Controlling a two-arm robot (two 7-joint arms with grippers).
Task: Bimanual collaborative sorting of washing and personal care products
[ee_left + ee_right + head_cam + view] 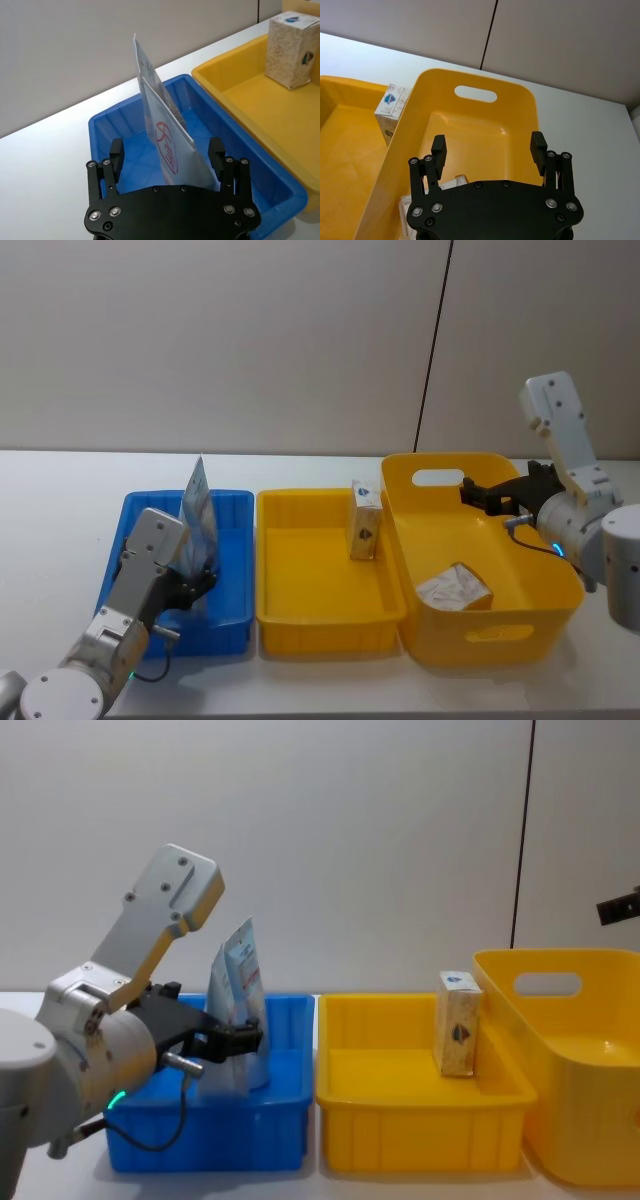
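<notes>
Toward the right of the head view, the yellow handled basket (545, 625) is holding one tan-and-white carton (455, 588) lying on its floor. The right hand (470, 492) is hovering above its far side, spread and empty. At centre, the shallow yellow tray (330, 632) is carrying a second carton (365, 522), standing upright by its right wall. At lower left, the blue bin (225, 632) is holding two pale-blue pouches (198, 502) upright. The left hand (200, 578) is bracketing them, fingers spread, not pinching. Sorting is looking partly done, with the basket carton probably left.
</notes>
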